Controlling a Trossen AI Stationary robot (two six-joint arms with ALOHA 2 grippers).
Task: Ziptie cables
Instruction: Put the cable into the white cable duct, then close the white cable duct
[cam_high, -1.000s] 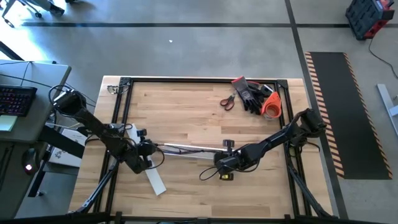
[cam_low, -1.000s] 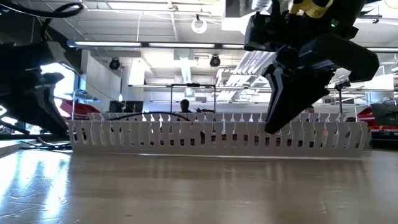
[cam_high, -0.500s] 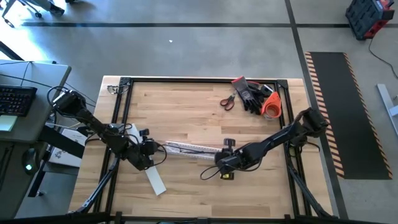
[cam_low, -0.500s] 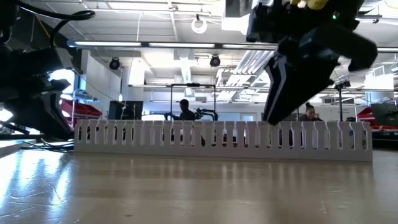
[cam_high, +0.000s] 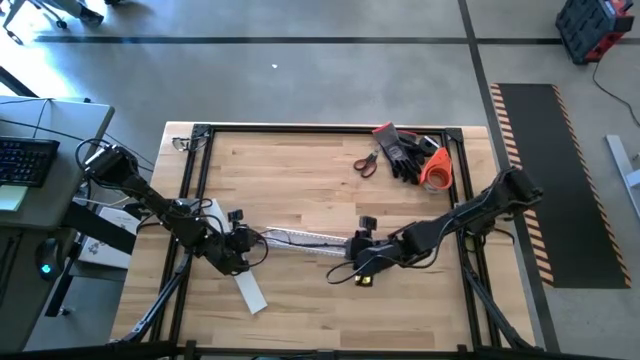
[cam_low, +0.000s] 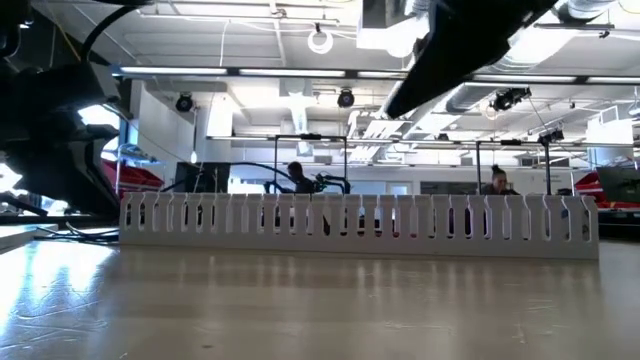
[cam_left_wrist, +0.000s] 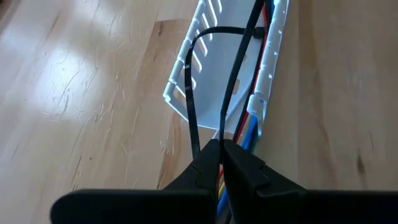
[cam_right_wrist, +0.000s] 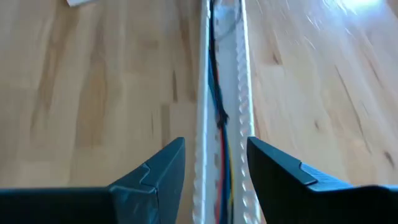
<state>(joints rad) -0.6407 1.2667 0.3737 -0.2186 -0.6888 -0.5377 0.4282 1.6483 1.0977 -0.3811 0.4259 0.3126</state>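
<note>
Left gripper (cam_left_wrist: 221, 163) clenched at the near end of the white slotted channel (cam_left_wrist: 186, 81); fingertips (cam_left_wrist: 208, 165) pressed together on a thin black zip tie (cam_left_wrist: 189, 106) that rises from between them, loops over the channel and comes back down. In the high view this gripper (cam_high: 240, 247) sits at the channel's left end, on the wooden table (cam_high: 300, 170).

Right gripper (cam_right_wrist: 214, 168) released, holding nothing: its two dark fingers (cam_right_wrist: 158, 171) stand apart, one on each side of the channel (cam_right_wrist: 242, 93), above it. High view places it (cam_high: 357, 250) at the channel's right end. From table height only a dark part of this arm shows, raised well clear of the channel (cam_low: 360, 222).

Cables (cam_right_wrist: 217, 106) lie lengthwise inside the channel, a thin bundle of dark, red and blue strands running along its floor. Left wrist view shows the same bundle (cam_left_wrist: 252, 121) spilling out of the open near end, red and blue plainest, with a yellow strand just at the fingertips.

Flat white strip (cam_high: 248, 291) lies on the table near the left gripper, apart from the channel. At the far right corner of the table: red-handled scissors (cam_high: 366, 163), dark gloves (cam_high: 403, 152) and an orange roll (cam_high: 436, 170), grouped close together and well away from both grippers.
</note>
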